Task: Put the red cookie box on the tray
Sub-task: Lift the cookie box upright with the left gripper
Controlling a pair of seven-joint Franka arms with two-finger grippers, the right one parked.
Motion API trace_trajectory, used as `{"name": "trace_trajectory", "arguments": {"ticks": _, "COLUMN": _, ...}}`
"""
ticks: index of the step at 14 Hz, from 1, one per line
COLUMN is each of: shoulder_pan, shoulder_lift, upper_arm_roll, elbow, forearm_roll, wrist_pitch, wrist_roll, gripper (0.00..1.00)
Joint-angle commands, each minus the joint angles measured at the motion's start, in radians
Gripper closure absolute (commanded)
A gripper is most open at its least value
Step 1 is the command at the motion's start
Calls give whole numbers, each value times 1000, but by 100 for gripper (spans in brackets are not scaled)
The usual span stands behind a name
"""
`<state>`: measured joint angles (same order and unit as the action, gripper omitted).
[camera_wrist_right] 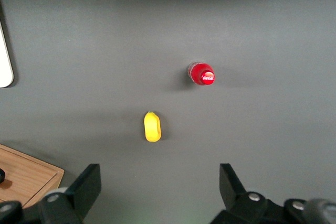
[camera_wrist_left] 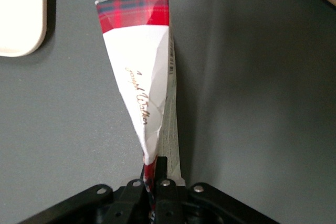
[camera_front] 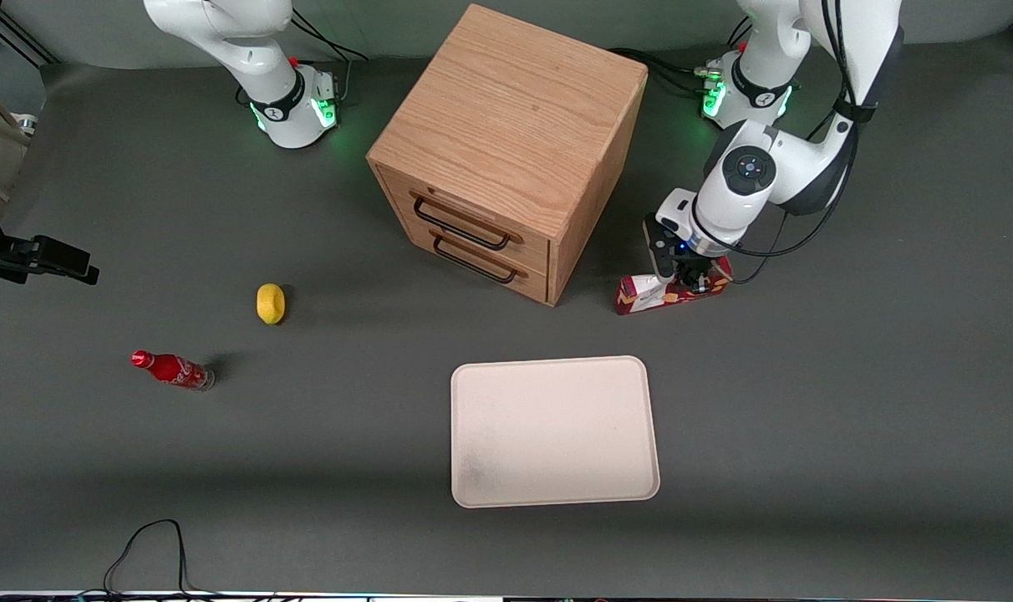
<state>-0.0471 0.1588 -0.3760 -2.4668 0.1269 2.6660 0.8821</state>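
Note:
The red cookie box [camera_front: 640, 294] is a slim dark-red carton with a white panel at one end. It is beside the wooden cabinet, toward the working arm's end. My left gripper [camera_front: 692, 280] is on top of it, shut on the carton. In the left wrist view the fingers [camera_wrist_left: 167, 182] pinch the box's edge, and its white panel [camera_wrist_left: 142, 82] stretches away from my gripper [camera_wrist_left: 153, 182]. I cannot tell whether the box touches the table. The cream-white tray [camera_front: 554, 431] lies flat, nearer the front camera than the box. Its corner shows in the wrist view [camera_wrist_left: 21, 19].
A wooden two-drawer cabinet [camera_front: 506, 150] stands mid-table, close beside the box. A yellow lemon [camera_front: 270, 303] and a small red soda bottle [camera_front: 172, 369] lie toward the parked arm's end. A black cable [camera_front: 147, 543] loops at the table's front edge.

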Motion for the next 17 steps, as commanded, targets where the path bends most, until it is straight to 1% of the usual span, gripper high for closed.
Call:
{"name": "trace_trajectory", "arguments": {"ticks": 1, "shoulder_pan": 6, "shoulder_lift": -33, "upper_arm_roll": 0, "elbow": 9, "forearm_roll": 19, "wrist_pitch": -27, "wrist_roll": -31, "gripper": 100}}
{"name": "trace_trajectory", "arguments": {"ticks": 2, "shoulder_pan": 4, "shoulder_lift": -57, "upper_arm_roll": 0, "elbow": 31, "forearm_roll": 19, "wrist_pitch": -81, "wrist_roll": -35, "gripper": 100}}
{"name": "trace_trajectory", "arguments": {"ticks": 4, "shoulder_pan": 9, "shoulder_lift": -99, "upper_arm_roll": 2, "elbow": 145, "forearm_roll": 19, "wrist_pitch": -304, "wrist_roll": -28, "gripper": 100}}
{"name": "trace_trajectory", "arguments": {"ticks": 5, "shoulder_pan": 9, "shoulder_lift": -116, "upper_arm_roll": 3, "elbow": 228, "forearm_roll": 16, "wrist_pitch": -442, "wrist_roll": -31, "gripper": 100}}
{"name": "trace_trajectory", "arguments": {"ticks": 7, "shoulder_pan": 16, "shoulder_lift": -105, "upper_arm_roll": 5, "elbow": 447, "forearm_roll": 16, "wrist_pitch": -707, "wrist_roll": -25, "gripper": 100}}
{"name": "trace_trajectory", "arguments": {"ticks": 8, "shoulder_pan": 33, "shoulder_lift": -102, "upper_arm_roll": 5, "elbow": 542, "forearm_roll": 16, "wrist_pitch": -801, "wrist_roll": -23, "gripper": 100}}
{"name": "trace_trajectory", "arguments": {"ticks": 10, "shoulder_pan": 52, "shoulder_lift": -101, "upper_arm_roll": 9, "elbow": 691, "forearm_roll": 8, "wrist_pitch": -920, "wrist_roll": -18, "gripper": 100}}
{"name": "trace_trajectory", "arguments": {"ticks": 12, "shoulder_pan": 78, "shoulder_lift": -91, "upper_arm_roll": 19, "elbow": 838, "forearm_roll": -41, "wrist_pitch": -1035, "wrist_roll": -9, "gripper": 100}}
{"name": "trace_trajectory", "arguments": {"ticks": 13, "shoulder_pan": 84, "shoulder_lift": -70, "upper_arm_roll": 20, "elbow": 915, "forearm_roll": -44, "wrist_pitch": -1086, "wrist_roll": -6, "gripper": 100}}
{"name": "trace_trajectory", "arguments": {"ticks": 15, "shoulder_pan": 87, "shoulder_lift": -27, "upper_arm_roll": 20, "elbow": 1043, "forearm_roll": -46, "wrist_pitch": -1144, "wrist_roll": -6, "gripper": 100}}
{"name": "trace_trajectory", "arguments": {"ticks": 17, "shoulder_pan": 87, "shoulder_lift": -1, "upper_arm_roll": 20, "elbow": 1118, "forearm_roll": -49, "wrist_pitch": -1181, "wrist_roll": -11, "gripper": 100}}
